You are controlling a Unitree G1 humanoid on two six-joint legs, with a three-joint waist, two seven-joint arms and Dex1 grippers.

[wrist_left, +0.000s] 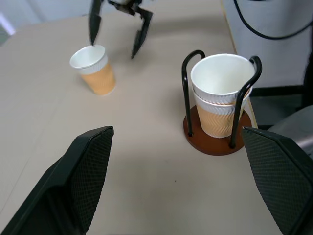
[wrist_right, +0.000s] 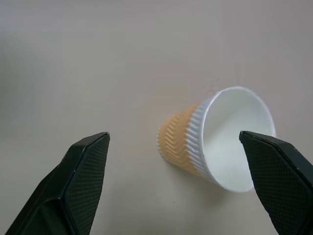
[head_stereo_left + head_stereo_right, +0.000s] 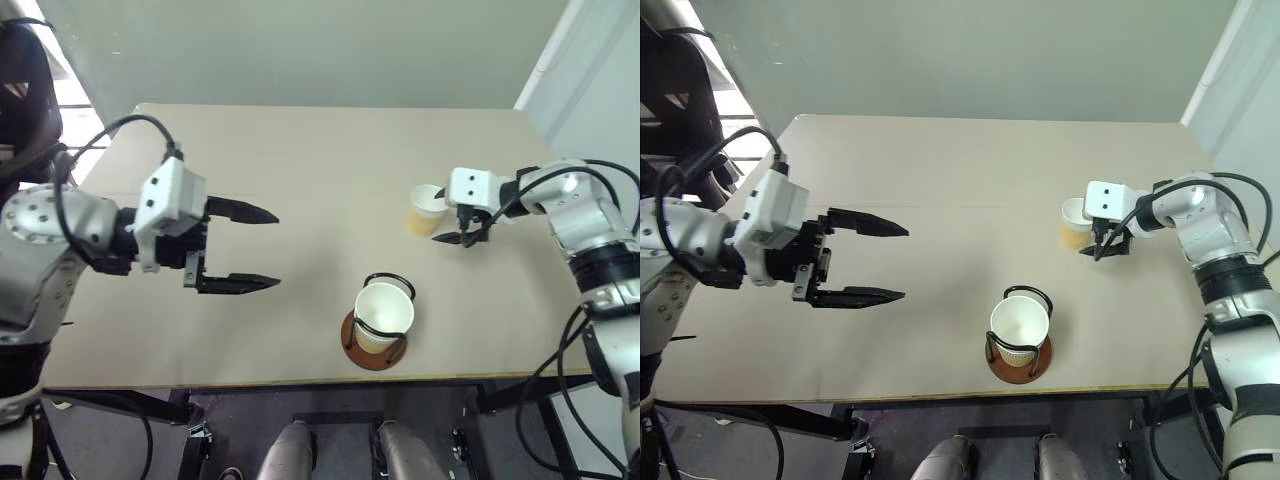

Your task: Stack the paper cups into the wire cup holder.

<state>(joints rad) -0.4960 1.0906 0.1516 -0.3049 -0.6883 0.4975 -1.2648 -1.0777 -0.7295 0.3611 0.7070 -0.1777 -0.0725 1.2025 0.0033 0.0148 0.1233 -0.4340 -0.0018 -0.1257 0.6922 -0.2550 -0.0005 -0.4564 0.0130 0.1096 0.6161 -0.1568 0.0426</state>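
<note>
The wire cup holder [image 3: 352, 343], black loops on a round brown base, stands near the table's front edge, right of centre. Two paper cups [image 1: 222, 78] sit nested inside it. A third paper cup [image 3: 426, 210] stands upright alone on the table's right side. My right gripper [image 3: 455, 238] hovers open just beside this cup, angled down, one fingertip [image 1: 92, 41] close over its rim. In the right wrist view the cup [image 2: 215, 137] lies between the open fingers, nearer one of them. My left gripper [image 3: 276, 249] hangs open and empty above the table's left side, pointing toward the holder.
The tan table [image 3: 300, 150] carries nothing besides the holder and the cups. Its front edge runs just in front of the holder's base. A pale wall lies beyond the far edge, and a dark chair [image 3: 25, 90] stands at the far left.
</note>
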